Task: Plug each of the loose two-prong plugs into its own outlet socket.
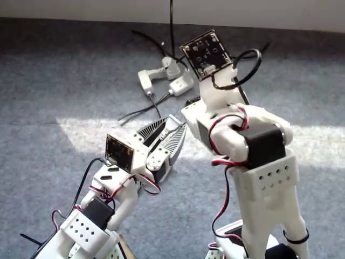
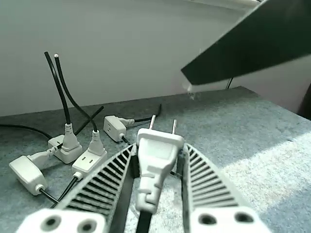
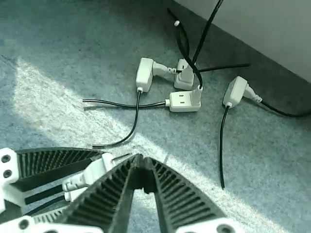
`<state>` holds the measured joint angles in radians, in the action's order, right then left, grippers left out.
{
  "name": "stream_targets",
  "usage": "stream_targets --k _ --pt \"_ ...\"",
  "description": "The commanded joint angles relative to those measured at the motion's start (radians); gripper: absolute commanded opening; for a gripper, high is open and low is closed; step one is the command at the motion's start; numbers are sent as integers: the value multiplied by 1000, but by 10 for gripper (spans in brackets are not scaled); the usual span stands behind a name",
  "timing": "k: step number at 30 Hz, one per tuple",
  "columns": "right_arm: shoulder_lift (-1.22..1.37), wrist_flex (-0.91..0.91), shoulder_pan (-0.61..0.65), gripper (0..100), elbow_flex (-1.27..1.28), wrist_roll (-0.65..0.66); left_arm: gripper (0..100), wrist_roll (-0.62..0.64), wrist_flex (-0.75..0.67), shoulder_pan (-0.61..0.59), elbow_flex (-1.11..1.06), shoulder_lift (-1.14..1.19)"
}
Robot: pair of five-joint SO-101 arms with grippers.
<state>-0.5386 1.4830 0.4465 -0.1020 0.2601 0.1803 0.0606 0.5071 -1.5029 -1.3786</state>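
Left claw (image 2: 160, 150) clamps a white two-prong plug (image 2: 156, 162), prongs past its tips; right claw (image 3: 142, 167) closed beside it.

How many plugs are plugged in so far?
Four plugs look seated in outlets on the table. In hand: the left gripper is shut on a white plug, prongs bare. Left: push it into a socket, maybe the empty outlet socket on the table.
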Motion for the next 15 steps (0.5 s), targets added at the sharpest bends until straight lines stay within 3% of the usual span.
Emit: stream_targets --k 1,15 --pt "-1 36 54 9 -107 -5 10 -3 -20 30 15 -5" --pt "-7 -111 10 9 262 -12 10 -3 -21 24 10 -12"
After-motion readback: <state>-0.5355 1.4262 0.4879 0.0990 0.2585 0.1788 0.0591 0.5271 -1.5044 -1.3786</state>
